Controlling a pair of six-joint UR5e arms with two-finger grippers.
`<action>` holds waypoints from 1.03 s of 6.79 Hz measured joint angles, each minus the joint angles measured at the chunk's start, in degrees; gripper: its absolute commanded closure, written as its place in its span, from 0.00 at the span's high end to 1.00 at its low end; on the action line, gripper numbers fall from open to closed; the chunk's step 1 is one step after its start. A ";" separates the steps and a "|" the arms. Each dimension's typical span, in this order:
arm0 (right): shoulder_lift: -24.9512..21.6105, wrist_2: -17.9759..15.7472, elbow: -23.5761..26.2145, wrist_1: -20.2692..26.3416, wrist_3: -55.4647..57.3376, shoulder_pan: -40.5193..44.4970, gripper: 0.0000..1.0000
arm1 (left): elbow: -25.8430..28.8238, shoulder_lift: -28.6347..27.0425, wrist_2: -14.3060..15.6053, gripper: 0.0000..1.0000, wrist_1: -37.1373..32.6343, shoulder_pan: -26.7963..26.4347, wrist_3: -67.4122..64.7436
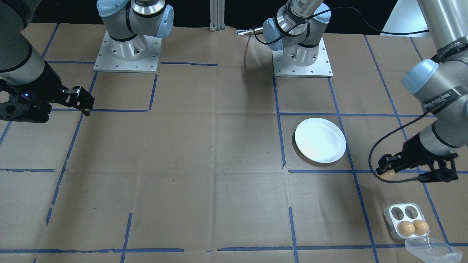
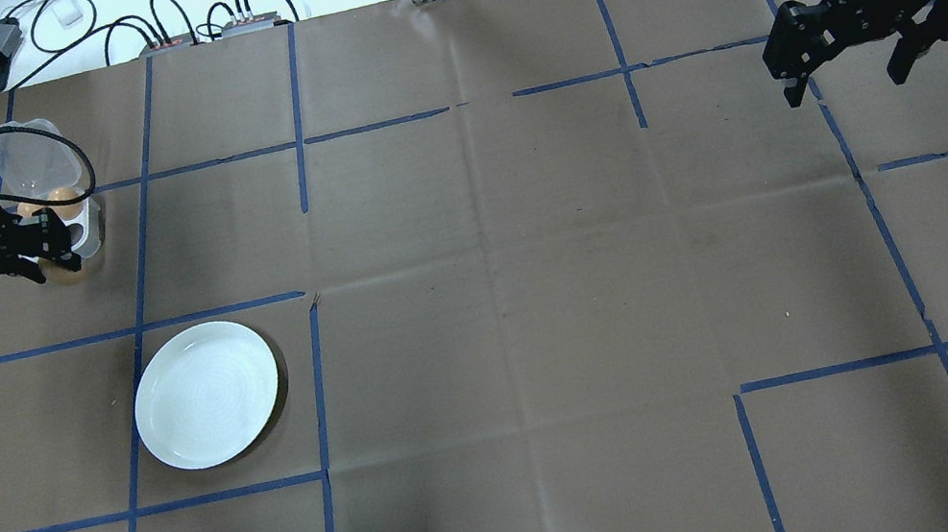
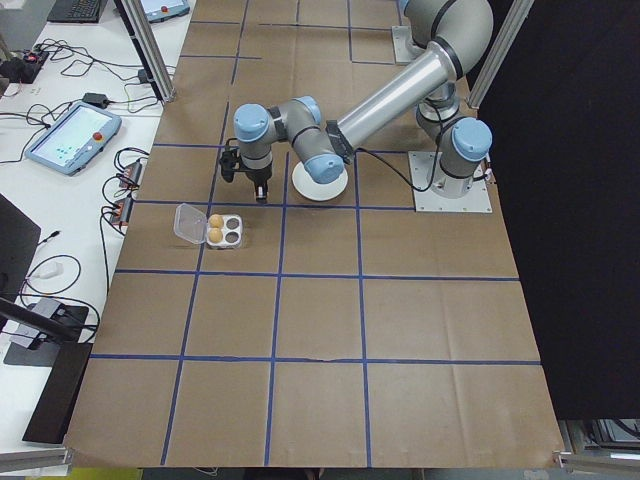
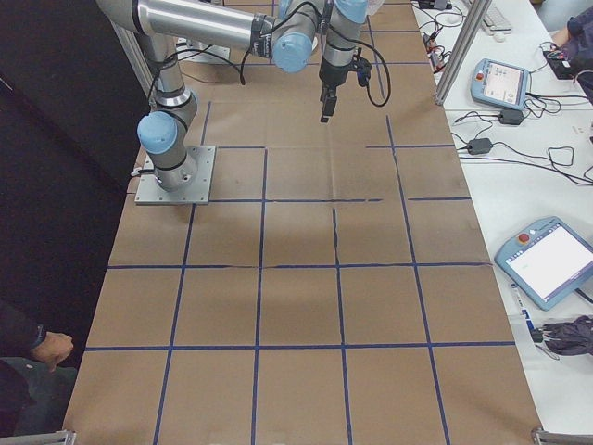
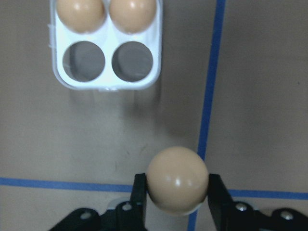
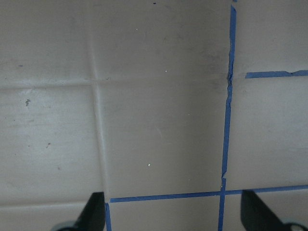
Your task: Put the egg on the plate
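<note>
My left gripper (image 5: pixel 177 192) is shut on a brown egg (image 5: pixel 177 179) and holds it above the brown table cover, a short way from the egg tray (image 5: pixel 107 79). The same egg (image 1: pixel 387 174) shows in the front view in the left gripper (image 1: pixel 387 171), to the right of the plate. The white round plate (image 2: pixel 206 394) (image 1: pixel 320 140) lies bare, nearer the robot than the left gripper (image 2: pixel 49 263). Two more eggs (image 1: pixel 413 228) sit in the square white tray (image 1: pixel 406 221). My right gripper (image 2: pixel 849 68) hangs open over the far right of the table, with nothing in it.
The tray's clear lid (image 1: pixel 433 250) lies folded open beside it, at the table's far edge. Blue tape lines (image 2: pixel 319 410) cross the brown cover. Cables and boxes (image 2: pixel 216 19) lie beyond the table's far edge. A person's hand (image 4: pixel 54 348) rests by the table.
</note>
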 measured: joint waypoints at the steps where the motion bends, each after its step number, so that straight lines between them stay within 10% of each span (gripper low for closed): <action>1: 0.00 0.00 0.00 0.00 0.00 0.00 1.00 | -5.00 3.21 -0.88 0.11 0.07 -1.37 -3.59; 3: 0.00 0.00 0.00 0.00 0.00 0.00 1.00 | -13.19 6.69 -3.28 0.28 0.65 -3.81 -9.32; 5: 0.00 0.00 0.00 0.00 0.00 0.00 1.00 | -17.29 7.83 -5.64 0.99 1.99 -4.32 -11.56; 7: 0.00 0.00 0.00 0.00 0.00 0.00 1.00 | -18.46 8.29 -5.74 0.99 2.92 -4.33 -11.92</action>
